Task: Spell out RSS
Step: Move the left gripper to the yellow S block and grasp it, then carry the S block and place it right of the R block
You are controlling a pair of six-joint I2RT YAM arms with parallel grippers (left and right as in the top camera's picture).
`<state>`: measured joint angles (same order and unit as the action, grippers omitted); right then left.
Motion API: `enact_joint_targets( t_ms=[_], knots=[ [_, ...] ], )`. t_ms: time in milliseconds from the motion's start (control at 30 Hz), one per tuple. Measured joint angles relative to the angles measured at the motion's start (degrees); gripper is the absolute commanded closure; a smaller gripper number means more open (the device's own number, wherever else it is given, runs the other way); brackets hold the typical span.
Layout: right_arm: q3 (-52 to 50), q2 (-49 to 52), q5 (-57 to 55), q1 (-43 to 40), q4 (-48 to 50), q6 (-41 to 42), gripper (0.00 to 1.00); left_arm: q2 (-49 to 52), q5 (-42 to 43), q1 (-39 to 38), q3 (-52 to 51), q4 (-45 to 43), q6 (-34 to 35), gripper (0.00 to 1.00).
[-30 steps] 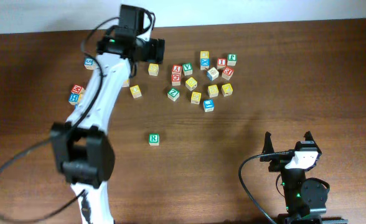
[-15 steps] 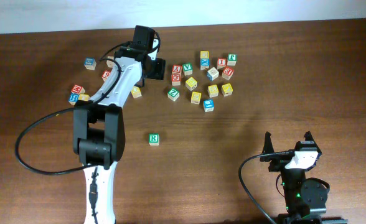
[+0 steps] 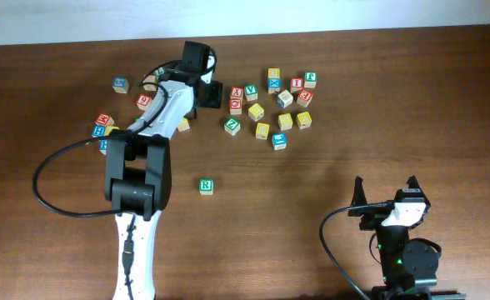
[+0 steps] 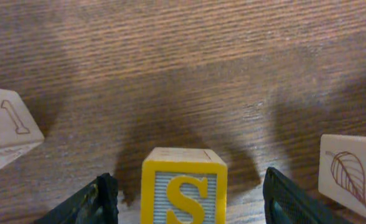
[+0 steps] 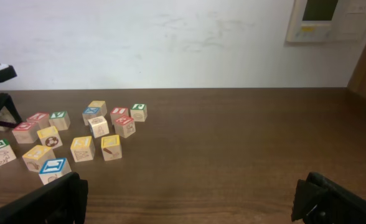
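A yellow S block (image 4: 183, 190) stands on the table between the fingers of my left gripper (image 4: 186, 202), with gaps on both sides; the gripper is open. In the overhead view the left gripper (image 3: 205, 90) covers that block at the back of the table. A green R block (image 3: 205, 186) sits alone in the middle of the table. My right gripper (image 3: 387, 196) is open and empty at the front right, far from the blocks; it also shows in the right wrist view (image 5: 192, 199).
Several letter blocks cluster right of the left gripper (image 3: 270, 104) and a few lie to its left (image 3: 103, 125). A block marked 1 (image 4: 5, 127) and a leaf block (image 4: 351, 168) flank the S block. The wooden table (image 3: 395, 100) ends at a white wall.
The left arm has lowered, so its gripper now sits over the yellow S block. The right arm has not moved.
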<state>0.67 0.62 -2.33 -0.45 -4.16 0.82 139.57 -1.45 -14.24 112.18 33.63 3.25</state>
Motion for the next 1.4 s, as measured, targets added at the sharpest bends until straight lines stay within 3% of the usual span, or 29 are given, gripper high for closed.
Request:
enact_joint_targets(
  t_ms=[633, 1033, 1200, 1400],
  knots=[
    [0.0, 0.0, 0.0, 0.0, 0.0, 0.0, 0.02, 0.1, -2.0, 0.0, 0.0, -1.3, 0.7, 0.71],
    [0.0, 0.0, 0.0, 0.0, 0.0, 0.0, 0.02, -0.1, -2.0, 0.0, 0.1, 0.9, 0.7, 0.73],
    [0.0, 0.0, 0.0, 0.0, 0.0, 0.0, 0.02, -2.6, -1.7, 0.0, 0.0, 6.7, 2.2, 0.73],
    [0.0, 0.0, 0.0, 0.0, 0.0, 0.0, 0.02, -13.2, -0.7, 0.0, 0.0, 16.0, 6.9, 0.71]
  ],
)
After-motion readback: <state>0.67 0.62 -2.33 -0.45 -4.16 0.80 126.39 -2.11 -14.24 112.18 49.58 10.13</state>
